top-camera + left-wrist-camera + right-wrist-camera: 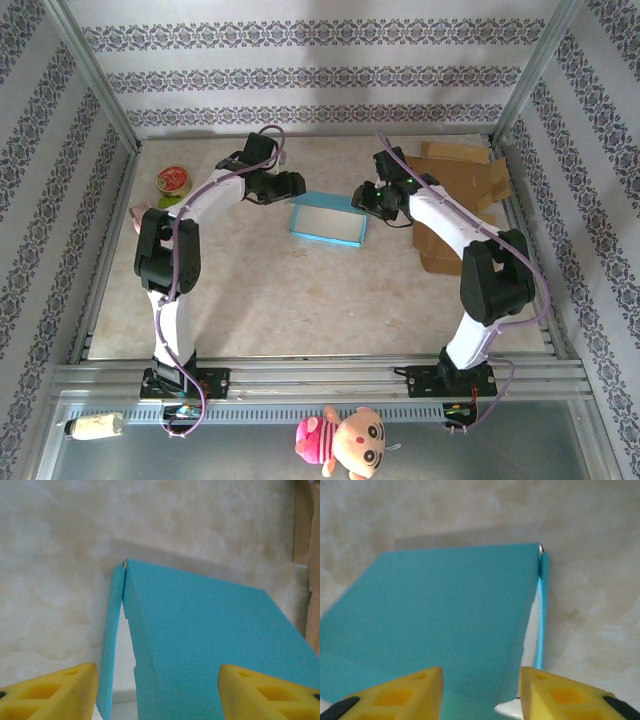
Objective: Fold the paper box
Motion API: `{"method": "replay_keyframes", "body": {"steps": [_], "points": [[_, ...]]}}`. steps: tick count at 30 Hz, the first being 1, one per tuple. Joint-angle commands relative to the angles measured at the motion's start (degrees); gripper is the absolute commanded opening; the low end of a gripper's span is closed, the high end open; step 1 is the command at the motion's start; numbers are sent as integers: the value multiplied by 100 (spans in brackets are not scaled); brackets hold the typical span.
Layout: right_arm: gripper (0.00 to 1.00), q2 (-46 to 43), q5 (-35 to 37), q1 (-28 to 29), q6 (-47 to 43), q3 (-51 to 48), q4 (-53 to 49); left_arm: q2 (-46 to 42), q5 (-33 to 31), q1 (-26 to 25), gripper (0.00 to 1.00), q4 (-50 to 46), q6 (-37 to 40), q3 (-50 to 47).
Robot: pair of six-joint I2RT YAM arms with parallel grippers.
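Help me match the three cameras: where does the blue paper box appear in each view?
Top external: blue paper box near the middle of the table.
Left wrist: box fills the lower right, reaching the bottom edge.
Right wrist: box spans centre and lower left.
Shared landmark: marbled beige tabletop.

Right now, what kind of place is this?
Probably a robot test booth: wallpapered panels in a metal frame surround a table, with left arm and right arm bolted to a rail.
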Motion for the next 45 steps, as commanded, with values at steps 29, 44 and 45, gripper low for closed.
{"method": "replay_keyframes", "body": {"steps": [29,44,45], "points": [[19,775,479,97,-371,-414,352,55,927,16,38,1286,-600,-1178],[39,516,734,124,-788,-3,120,-749,269,13,57,1088,-311,-1493],[40,588,675,148,-781,22,119,-714,300,18,57,1013,-278,-1514]]}}
